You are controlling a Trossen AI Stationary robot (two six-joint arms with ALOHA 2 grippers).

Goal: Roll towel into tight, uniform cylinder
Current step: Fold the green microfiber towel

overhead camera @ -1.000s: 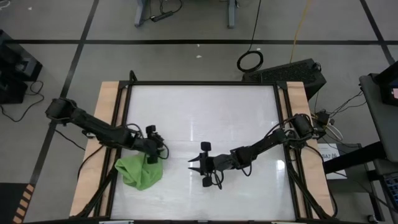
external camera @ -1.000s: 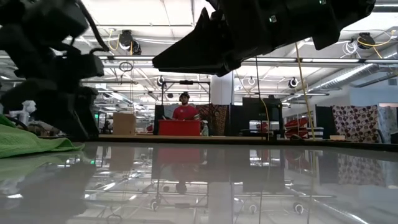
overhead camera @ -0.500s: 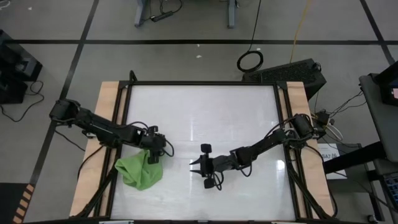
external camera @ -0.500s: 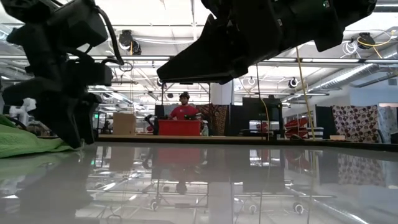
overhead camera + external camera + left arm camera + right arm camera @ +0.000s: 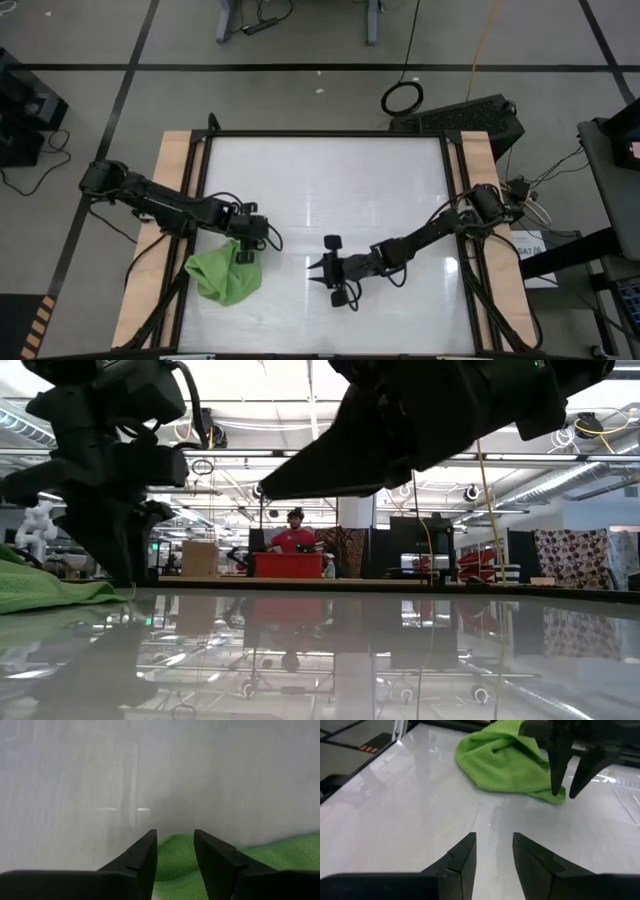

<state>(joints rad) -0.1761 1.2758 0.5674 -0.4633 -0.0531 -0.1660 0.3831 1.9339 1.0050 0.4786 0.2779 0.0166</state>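
Observation:
The lime-green towel (image 5: 222, 278) lies in a crumpled heap on the white table (image 5: 330, 190), near its front left corner. My left gripper (image 5: 247, 250) points steeply down at the heap's right corner (image 5: 555, 796). It is open, and its two fingers (image 5: 559, 775) straddle that corner; a green fold (image 5: 175, 854) shows in the gap between them. My right gripper (image 5: 316, 268) hovers open over bare table to the right of the towel, pointing at it, with nothing between its fingers (image 5: 465, 855). My left gripper has one fingertip (image 5: 555, 790) standing right at the towel's right corner, while the other stands over bare table beside it. A gap shows between the fingers. Whether the fingertip touches the cloth, I cannot tell.
Wooden rails run along the table's left side (image 5: 172, 200) and right side (image 5: 482, 170). Bare white tabletop spreads behind and to the right of the towel. Beyond the far edge, in the low view, a person (image 5: 296, 536) stands by a red bench.
My left gripper has shifted a little toward the table's right edge along the towel's far right corner and has tipped to point more steeply down. My right gripper has dipped its fingers slightly. The towel has kept its shape and place.

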